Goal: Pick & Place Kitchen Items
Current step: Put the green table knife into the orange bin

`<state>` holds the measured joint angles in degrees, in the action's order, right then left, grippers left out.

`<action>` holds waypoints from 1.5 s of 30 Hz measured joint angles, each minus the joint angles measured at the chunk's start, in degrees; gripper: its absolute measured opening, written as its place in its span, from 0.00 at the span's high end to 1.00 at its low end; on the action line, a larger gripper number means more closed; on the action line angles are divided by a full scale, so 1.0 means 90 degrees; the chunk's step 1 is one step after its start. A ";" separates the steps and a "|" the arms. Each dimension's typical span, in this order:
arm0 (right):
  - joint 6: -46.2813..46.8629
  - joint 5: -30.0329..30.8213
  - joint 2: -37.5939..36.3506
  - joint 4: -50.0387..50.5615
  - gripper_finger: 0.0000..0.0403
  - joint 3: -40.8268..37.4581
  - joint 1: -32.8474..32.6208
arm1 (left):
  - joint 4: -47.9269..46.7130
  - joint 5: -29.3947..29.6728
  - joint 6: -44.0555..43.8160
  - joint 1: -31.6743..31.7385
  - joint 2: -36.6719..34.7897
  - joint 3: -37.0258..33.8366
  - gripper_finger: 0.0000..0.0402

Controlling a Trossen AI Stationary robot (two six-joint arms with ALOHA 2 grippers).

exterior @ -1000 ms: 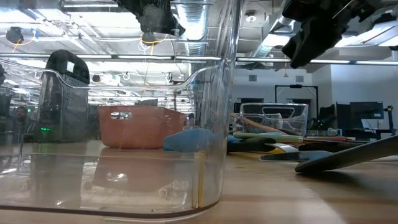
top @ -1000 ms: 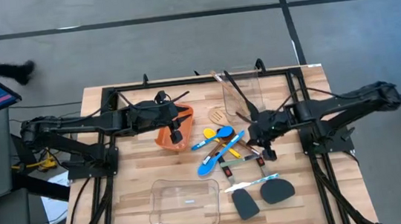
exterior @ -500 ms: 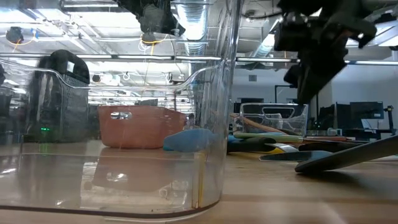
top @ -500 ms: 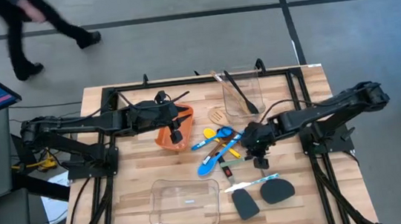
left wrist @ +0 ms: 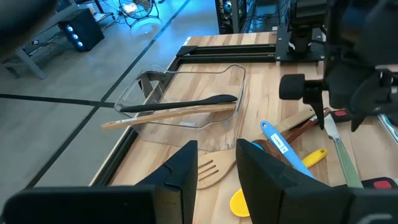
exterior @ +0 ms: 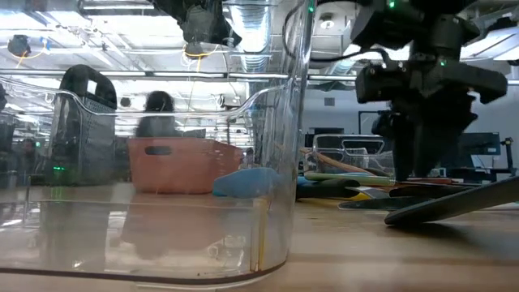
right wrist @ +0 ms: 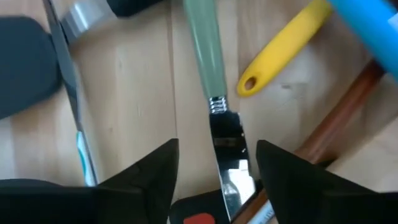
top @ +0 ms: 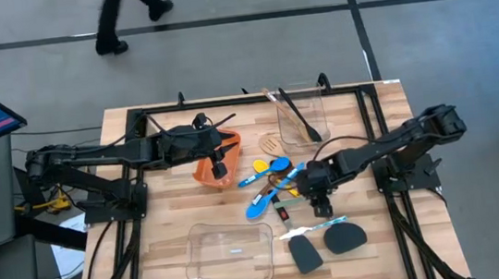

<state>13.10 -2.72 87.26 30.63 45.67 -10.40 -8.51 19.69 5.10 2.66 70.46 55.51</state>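
A pile of kitchen items lies mid-table: blue spoons (top: 267, 170), a yellow spoon (right wrist: 283, 46), a wooden slotted turner (top: 271, 144), and dark-handled tools. My right gripper (right wrist: 214, 180) points steeply down over the pile's right side (top: 319, 202), open. Its fingers stand on either side of a slim knife with a pale green handle (right wrist: 202, 50) and metal blade (right wrist: 227, 149) lying flat on the wood. My left gripper (top: 219, 170) hangs above the orange bin (top: 208, 167), open with nothing between its fingers (left wrist: 217, 180).
A clear container (top: 301, 115) at the far edge holds a black utensil and a wooden one. A second clear container (top: 231, 251) sits near the front edge. Two black spatulas (top: 305, 254) (top: 345, 237) and a slim teal tool (top: 315, 228) lie front right. A person (top: 125, 13) walks beyond the table.
My right gripper has come down onto the utensil pile, tipping to point more steeply down, and its fingers have parted. The person beyond the table has walked toward the right. The utensils have stayed where they were.
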 joint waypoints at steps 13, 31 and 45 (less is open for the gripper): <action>-0.0015 0.0170 0.0636 -0.0159 0.52 0.0002 0.0053 | -0.0002 0.0000 0.0000 0.0000 0.0000 0.0000 0.76; 0.0056 0.0185 0.0502 -0.0115 0.83 -0.0002 0.0086 | -0.0002 0.0000 -0.0001 0.0000 0.0000 0.0000 0.76; 0.0053 0.0302 0.0330 0.2304 0.83 0.1408 0.0084 | -0.0002 0.0000 0.0000 0.0000 0.0000 0.0000 0.76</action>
<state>13.58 0.00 90.24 51.37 58.34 -9.65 -8.54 19.68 5.10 2.66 70.46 55.51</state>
